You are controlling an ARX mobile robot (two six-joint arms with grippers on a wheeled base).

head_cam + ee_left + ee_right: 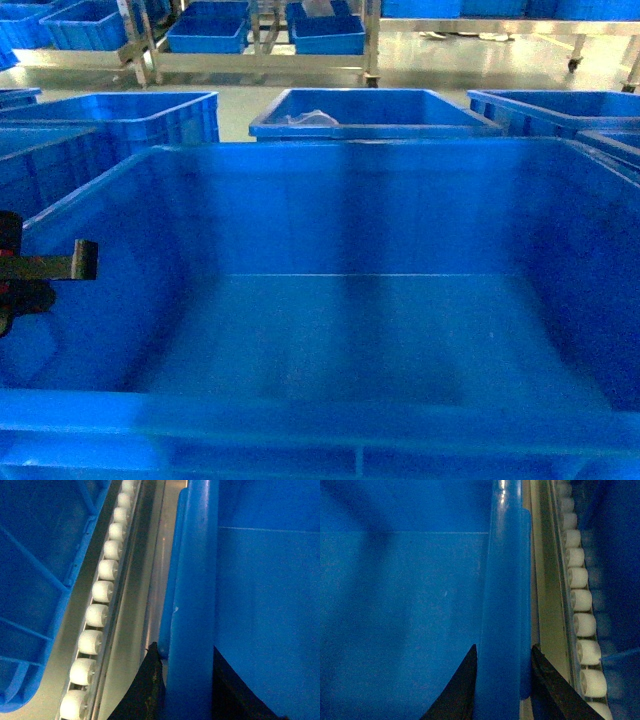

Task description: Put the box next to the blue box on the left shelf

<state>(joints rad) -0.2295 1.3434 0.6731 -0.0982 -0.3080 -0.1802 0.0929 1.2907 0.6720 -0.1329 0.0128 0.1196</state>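
The head camera looks forward and slightly down into the box from very near. Each wrist camera looks closely along one box rim, with shelf rollers toward 9 o'clock on the left and 3 o'clock on the right.

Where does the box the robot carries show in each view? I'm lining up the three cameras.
Head: the box fills the lower frame, open and empty.
Left wrist: its rim runs up the middle, floor on the right.
Right wrist: its rim runs up the middle, floor on the left, jaws either side.
Shared landmark: the white roller wheels in both wrist views.
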